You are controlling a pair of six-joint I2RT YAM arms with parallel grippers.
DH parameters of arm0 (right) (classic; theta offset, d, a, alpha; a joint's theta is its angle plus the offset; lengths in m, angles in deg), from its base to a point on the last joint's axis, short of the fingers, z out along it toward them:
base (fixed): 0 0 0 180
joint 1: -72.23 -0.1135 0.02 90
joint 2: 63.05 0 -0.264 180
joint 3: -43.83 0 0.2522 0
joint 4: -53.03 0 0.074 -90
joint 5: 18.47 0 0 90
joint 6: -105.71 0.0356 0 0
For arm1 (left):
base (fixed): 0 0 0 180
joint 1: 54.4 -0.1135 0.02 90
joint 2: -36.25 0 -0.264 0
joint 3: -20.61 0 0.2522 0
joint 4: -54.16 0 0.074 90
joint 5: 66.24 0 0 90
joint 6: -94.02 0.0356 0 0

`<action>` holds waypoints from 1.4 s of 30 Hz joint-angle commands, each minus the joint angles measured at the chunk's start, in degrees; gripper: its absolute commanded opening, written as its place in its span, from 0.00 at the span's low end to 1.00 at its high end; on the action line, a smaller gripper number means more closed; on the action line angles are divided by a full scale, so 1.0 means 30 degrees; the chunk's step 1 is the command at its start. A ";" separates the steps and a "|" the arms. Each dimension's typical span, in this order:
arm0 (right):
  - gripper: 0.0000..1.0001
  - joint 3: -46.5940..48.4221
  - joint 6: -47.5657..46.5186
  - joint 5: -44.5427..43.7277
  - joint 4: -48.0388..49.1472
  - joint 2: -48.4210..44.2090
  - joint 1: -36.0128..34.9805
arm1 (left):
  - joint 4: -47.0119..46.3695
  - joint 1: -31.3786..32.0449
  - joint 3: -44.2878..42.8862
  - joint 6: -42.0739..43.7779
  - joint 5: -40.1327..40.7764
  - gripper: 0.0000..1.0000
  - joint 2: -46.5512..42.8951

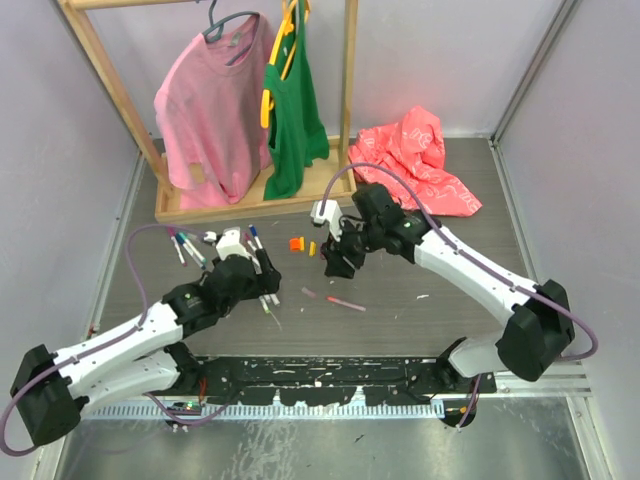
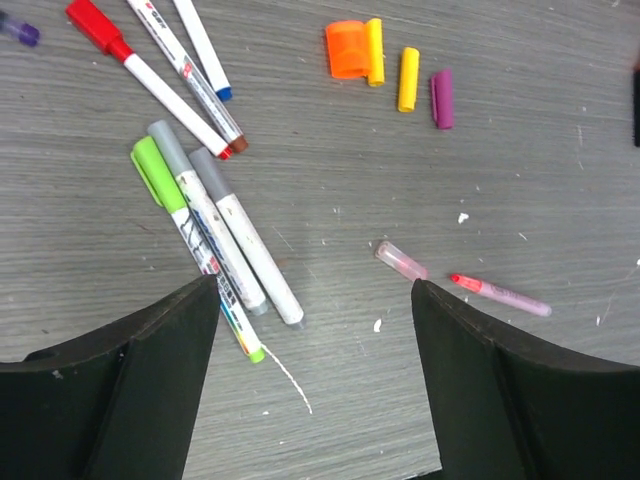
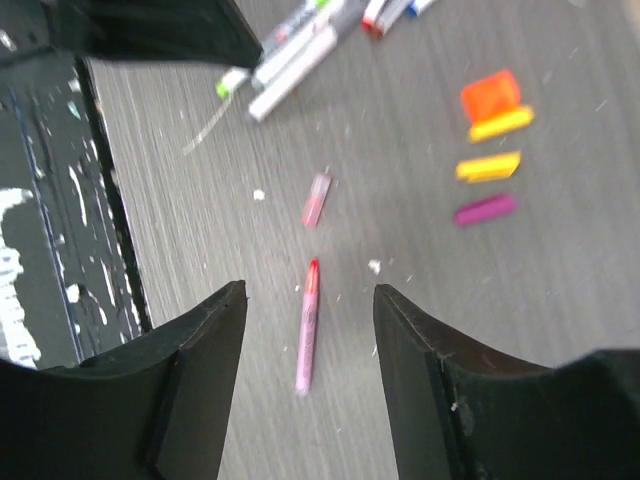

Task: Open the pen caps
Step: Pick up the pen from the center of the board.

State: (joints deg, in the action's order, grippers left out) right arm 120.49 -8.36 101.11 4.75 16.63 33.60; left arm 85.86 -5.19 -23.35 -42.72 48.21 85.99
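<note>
Grey wood-grain counter [image 1: 400, 330], seen from above and from both wrists. At far left of the left wrist frame, a red-capped pen [image 2: 95, 22] slants in from the upper corner. Below it a green-capped pen [image 2: 150, 172] lies against two grey-ended pens [image 2: 225, 215], the bundle running down to the tip of one of the left fingers [image 2: 150, 385]. These fingers stand wide apart, with the lower ends of those pens showing between them.

Right of centre in the same frame, a clear pink cap [image 2: 400, 260] lies off its pen. It is near the uncapped pink pen [image 2: 505, 295], whose red tip points toward it; the two do not touch.

Along the top of the frame, from left to right, sit an orange cap [image 2: 347, 48] touching a yellow cap [image 2: 374, 50], then a second yellow cap [image 2: 408, 78] and a purple cap [image 2: 442, 98]. All lie loose on the counter.

In the overhead frame the right fingers [image 1: 335, 262] hover just right of centre, near the caps. The right wrist camera shows them parted at a moderate gap and gripping nothing, the pink pen lying on the counter below the gap.

Across the top of the overhead frame, a pink shirt [image 1: 205, 110] and a green top [image 1: 293, 110] hang from a wooden rack [image 1: 349, 70]. A crumpled red cloth or bag [image 1: 415, 160] lies at upper right.
</note>
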 commanded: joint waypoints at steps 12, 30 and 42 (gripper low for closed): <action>0.60 0.0053 -0.0618 0.5001 0.0110 -0.1243 0.4081 | 0.5999 -0.0677 -0.5623 -0.4044 0.2398 0.25 0.6833; 0.60 -0.0304 -0.0558 0.5140 0.0294 -0.0923 0.4088 | 0.4288 -0.0745 -0.6400 -0.4024 0.1477 0.28 1.0313; 0.60 -0.0303 -0.0624 0.5196 0.0287 -0.0969 0.4088 | 0.3439 -0.1950 -0.6346 -0.4057 -0.0590 0.27 1.1821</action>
State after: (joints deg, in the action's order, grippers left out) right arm 119.33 -9.61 115.16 4.07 14.81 45.94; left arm 99.01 -9.96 -40.94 -54.15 48.38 120.78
